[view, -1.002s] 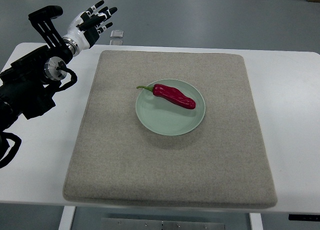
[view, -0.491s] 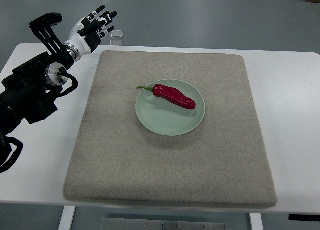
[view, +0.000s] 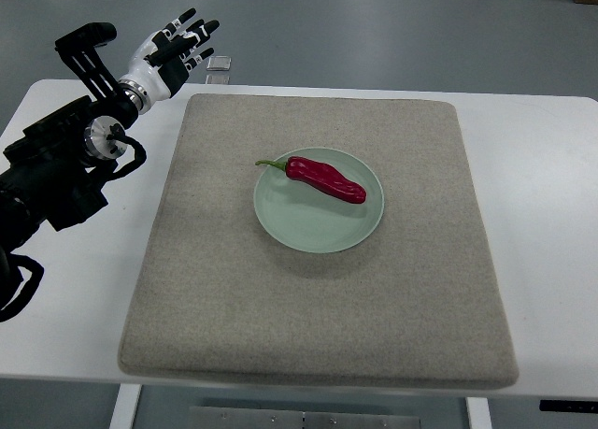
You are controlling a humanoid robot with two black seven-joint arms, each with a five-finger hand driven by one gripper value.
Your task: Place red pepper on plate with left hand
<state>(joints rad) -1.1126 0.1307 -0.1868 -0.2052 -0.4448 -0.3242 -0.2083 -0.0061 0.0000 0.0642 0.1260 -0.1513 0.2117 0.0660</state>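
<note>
The red pepper (view: 325, 179) lies on the plate (view: 308, 228); the left robot hand (view: 168, 52), fingers spread and empty, should pull away from the plate without brushing it.

The left arm enters from the picture's left edge as a bulky black structure with looping cables, angling up toward the far left corner. Its silver wrist joint leads to the left hand (view: 168, 48), white-backed with black fingers (view: 193, 27) spread apart and extended, pointing away toward the upper right. The hand is raised, palm tilted, grasping nothing. No right arm shows anywhere in view.
</note>
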